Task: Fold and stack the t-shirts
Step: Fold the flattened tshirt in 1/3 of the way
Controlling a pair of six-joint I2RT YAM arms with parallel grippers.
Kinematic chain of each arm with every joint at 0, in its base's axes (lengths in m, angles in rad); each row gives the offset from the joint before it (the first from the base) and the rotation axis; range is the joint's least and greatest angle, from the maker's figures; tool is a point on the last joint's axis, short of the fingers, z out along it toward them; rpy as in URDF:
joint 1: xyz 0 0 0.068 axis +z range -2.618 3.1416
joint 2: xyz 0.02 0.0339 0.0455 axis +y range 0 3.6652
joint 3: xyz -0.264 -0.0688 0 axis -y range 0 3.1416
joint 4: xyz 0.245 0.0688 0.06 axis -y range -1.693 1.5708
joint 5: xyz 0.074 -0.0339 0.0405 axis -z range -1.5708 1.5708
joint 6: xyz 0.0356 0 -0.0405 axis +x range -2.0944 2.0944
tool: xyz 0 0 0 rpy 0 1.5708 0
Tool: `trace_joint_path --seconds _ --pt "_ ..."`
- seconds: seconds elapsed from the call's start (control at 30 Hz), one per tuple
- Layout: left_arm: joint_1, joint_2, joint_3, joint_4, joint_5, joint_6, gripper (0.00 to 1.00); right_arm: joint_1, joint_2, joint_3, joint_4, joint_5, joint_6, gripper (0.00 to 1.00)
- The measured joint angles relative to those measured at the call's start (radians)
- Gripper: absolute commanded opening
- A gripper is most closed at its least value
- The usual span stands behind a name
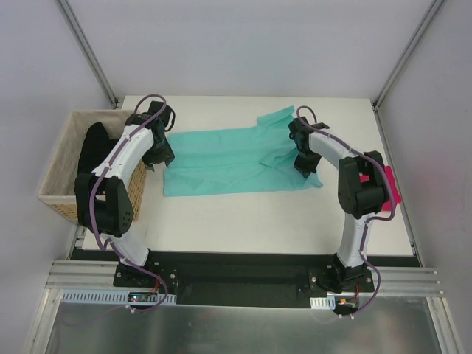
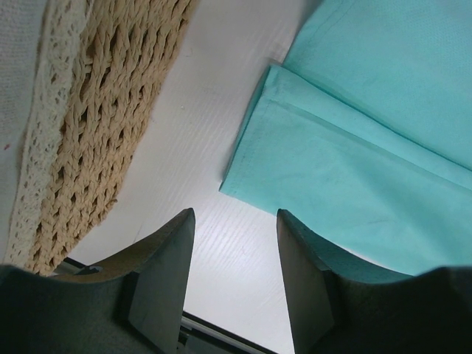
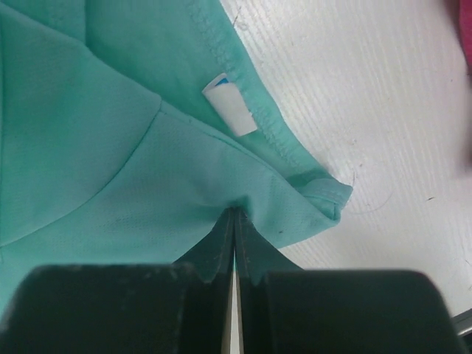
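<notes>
We read no txt, nos. or brand anywhere. Only label we see: small white tag point(image 3: 230, 105) w/ a blue corner, at a stitched edge of the teal t-shirt point(image 3: 88, 147); print not legible.

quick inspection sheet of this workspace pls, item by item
surface: white table, a few stray threads
job's things: teal t-shirt spread mid-table, right end rumpled; pink t-shirt at the right edge, partly hidden
clutter: wicker basket at the left edge, dark item inside
grippers: left gripper open, holding nothing, beside the teal shirt's corner; right gripper shut on the teal t-shirt near its label
cables: purple cable on the left side, another on the right
surroundings: white walls; metal rail along the near edge
</notes>
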Motion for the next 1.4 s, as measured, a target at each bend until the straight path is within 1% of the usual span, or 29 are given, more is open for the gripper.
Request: trace_joint_path --seconds 0.43,0.73,0.93,1.13,1.4 --pt "0.0 0.0 -0.007 -0.016 -0.016 0.0 0.49 -0.062 0.055 0.034 -0.021 0.001 -0.006 0.01" --pt "0.0 -0.002 -0.014 -0.018 -0.022 -0.002 0.49 -0.066 0.059 0.03 -0.027 -0.005 -0.006 0.01" --pt "0.0 -0.031 -0.027 -0.023 -0.027 -0.002 0.49 -0.066 0.055 -0.015 -0.032 -0.019 -0.007 0.01" --pt "0.0 -0.071 -0.039 -0.022 -0.029 -0.004 0.49 -0.066 0.011 -0.082 -0.035 -0.026 -0.008 0.01" --pt "0.0 -0.086 -0.074 -0.022 -0.043 -0.007 0.5 -0.044 -0.044 -0.169 -0.042 -0.026 0.002 0.01"
